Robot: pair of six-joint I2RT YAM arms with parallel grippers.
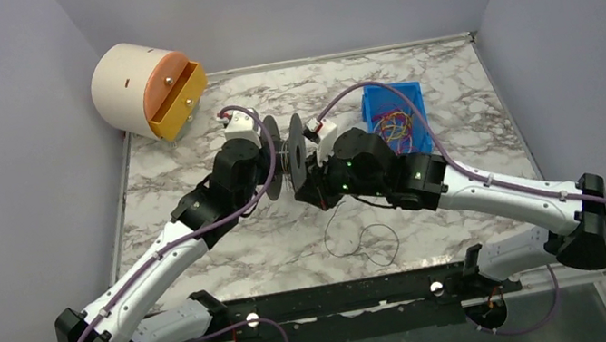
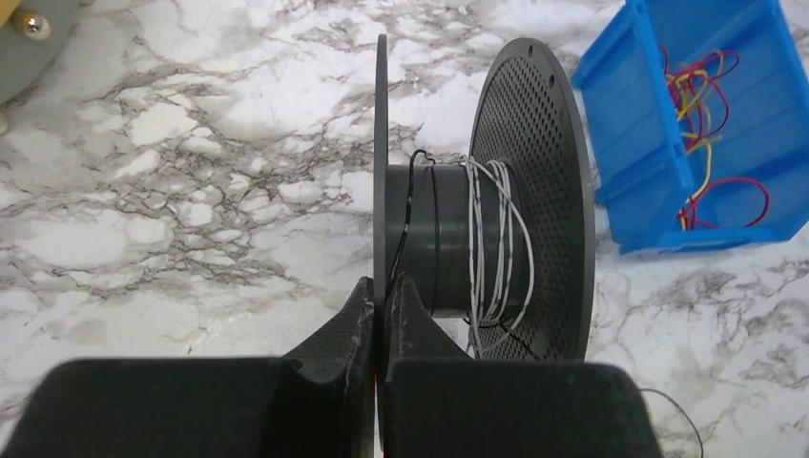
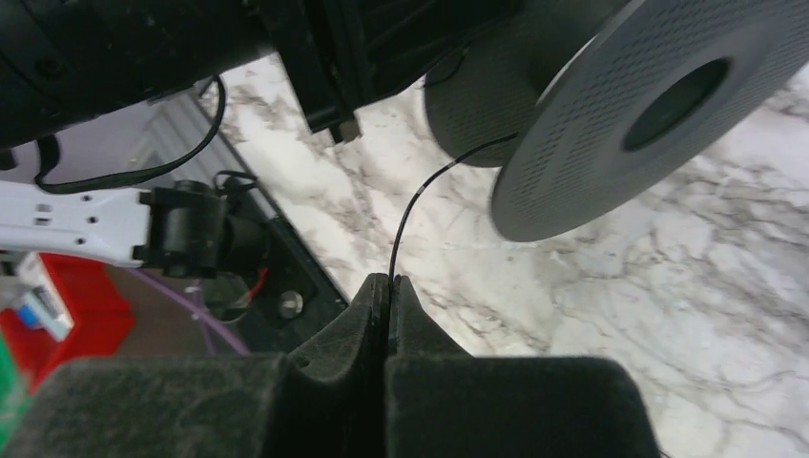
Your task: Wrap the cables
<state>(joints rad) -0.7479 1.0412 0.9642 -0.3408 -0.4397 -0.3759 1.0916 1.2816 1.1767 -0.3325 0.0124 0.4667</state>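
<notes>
The left gripper is clamped on one flange of a dark grey perforated plastic spool, while the right gripper pinches a thin black cable leading to it.

I have the dark grey perforated plastic spool in the air above the middle of the white marbled table. My left claw is at its left, my right claw at its near right. The blue plastic bin lies right of it and the cream cylindrical drawer unit far left. The thin black cable loops nearer.
</notes>
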